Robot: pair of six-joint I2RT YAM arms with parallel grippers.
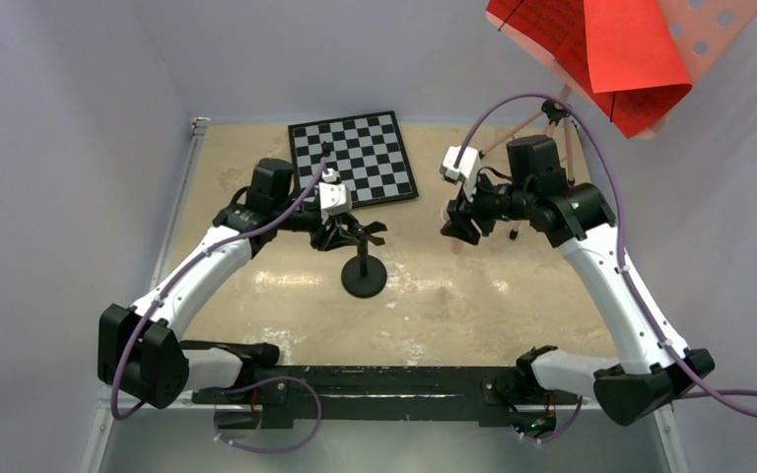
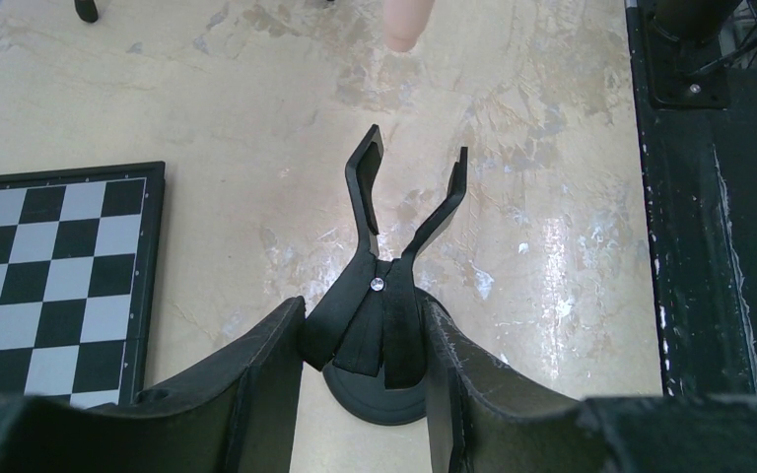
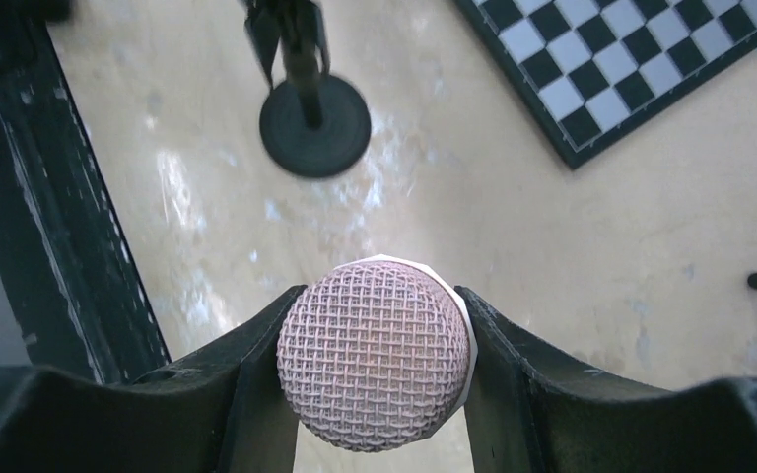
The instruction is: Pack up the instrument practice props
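Now, left jaws: the left gripper [image 2: 363, 317] is closed on the black stand [image 2: 379, 394] just under its forked clip [image 2: 363, 187]. Both fingers press the hub, and the round base sits below the jaws on the table [image 2: 552, 148].
Right jaws: the right gripper [image 3: 377, 301] is clamped on the microphone [image 3: 375, 365]. The mesh head is snug between both fingers, and the handle is hidden beneath it.
Where the microphone is: off the stand, well ahead of the fork's open end. What looks like its peach handle end [image 2: 401, 25] shows beyond the left jaws.
Step in hand: probably carrying the microphone off for packing while the stand is steadied.
How to do it well: a round mesh ball can roll in a pinch, so move slowly with the wrist level. A hold lower on the handle would be surer. Hold the stand upright until the microphone is clear of the fork.
Watch for: the chessboard [image 1: 355, 158] lies just beside the left jaws and is not for packing, so steer round it.
Left to pack: the music stand [image 1: 710, 30] with its red sheets [image 1: 591, 49], far behind the right jaws.
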